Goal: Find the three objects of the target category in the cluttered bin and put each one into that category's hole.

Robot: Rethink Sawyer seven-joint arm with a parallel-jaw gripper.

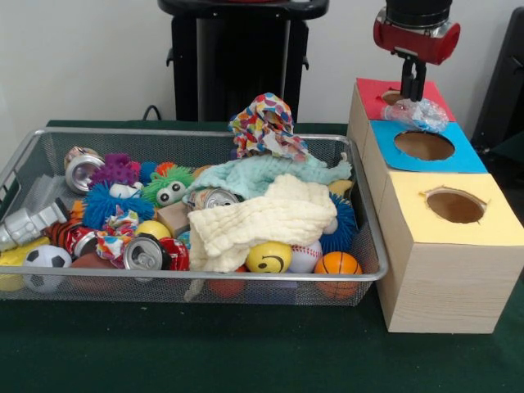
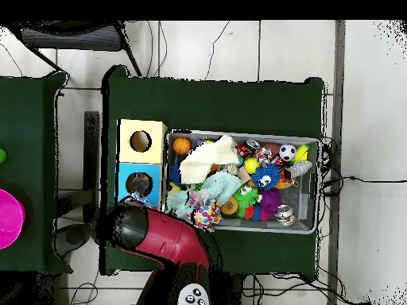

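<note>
From the front, the gripper (image 1: 412, 84) is hanging over the red box, clamped on a clear bottle (image 1: 416, 115) at the blue hole's far rim. Overhead, the bottle (image 2: 141, 187) is sitting at the hole (image 2: 137, 183), beside the bin (image 2: 315, 143)

No readable text, labels or numbers on any object.

A: Where's the plastic bottle (image 1: 417, 114)?
B: Clear and crinkly, hanging just over the far rim of the blue hole (image 1: 424, 146), straddling the red-blue border.
A: And the bin (image 1: 370, 246)?
B: Silver mesh, beside the boxes, heaped with clutter. No other bottle plainly visible there.
</note>
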